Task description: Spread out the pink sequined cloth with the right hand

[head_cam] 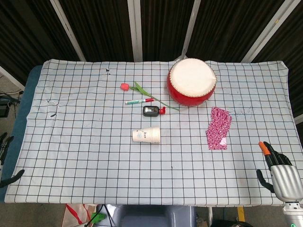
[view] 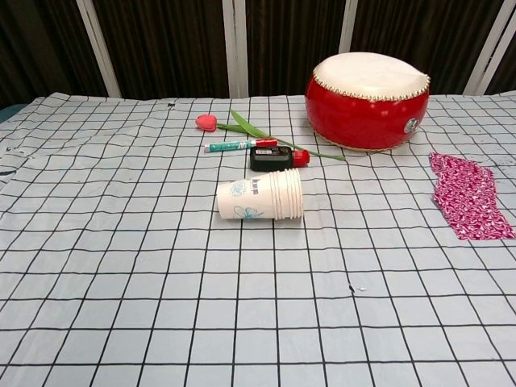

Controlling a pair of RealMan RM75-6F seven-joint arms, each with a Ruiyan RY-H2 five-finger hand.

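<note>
The pink sequined cloth [head_cam: 218, 127] lies flat on the checked tablecloth, right of centre and just in front of the red drum; in the chest view the cloth [view: 468, 196] reaches toward the right edge. My right hand [head_cam: 279, 170] hovers at the table's front right corner, fingers apart and holding nothing, well clear of the cloth. My left hand [head_cam: 5, 158] barely shows at the far left edge, beside the table; its fingers are apart and hold nothing. Neither hand appears in the chest view.
A red drum [head_cam: 191, 81] with a white skin stands at the back right. A stack of paper cups [head_cam: 147, 135] lies on its side mid-table. Behind it are a small black bottle [head_cam: 151, 111], a marker pen [head_cam: 138, 101] and an artificial tulip [head_cam: 125, 87].
</note>
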